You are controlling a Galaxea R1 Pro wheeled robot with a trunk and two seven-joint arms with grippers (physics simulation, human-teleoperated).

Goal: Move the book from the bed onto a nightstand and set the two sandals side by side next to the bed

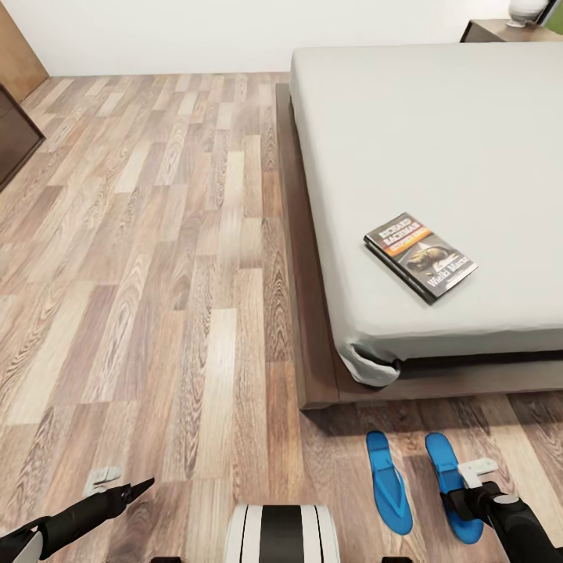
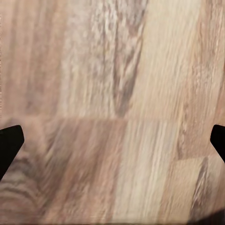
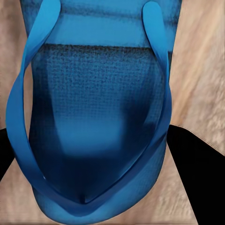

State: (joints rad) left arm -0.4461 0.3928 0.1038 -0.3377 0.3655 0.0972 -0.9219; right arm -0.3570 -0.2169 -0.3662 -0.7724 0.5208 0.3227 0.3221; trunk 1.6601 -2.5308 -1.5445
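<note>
The book lies flat on the pale mattress of the bed, near its foot corner. Two blue sandals are side by side just beyond the foot of the bed frame, the left one and the right one. My right gripper holds the right sandal. It is closed on the sandal, with a dark finger on each side of the sole. My left gripper is open above bare floor, its fingertips at the view's edges. A dark nightstand stands beyond the bed's far corner.
Wide wooden floor stretches left of the bed. A dark low cabinet stands at the far left wall. A white object sits on the nightstand. My own base shows at the bottom edge.
</note>
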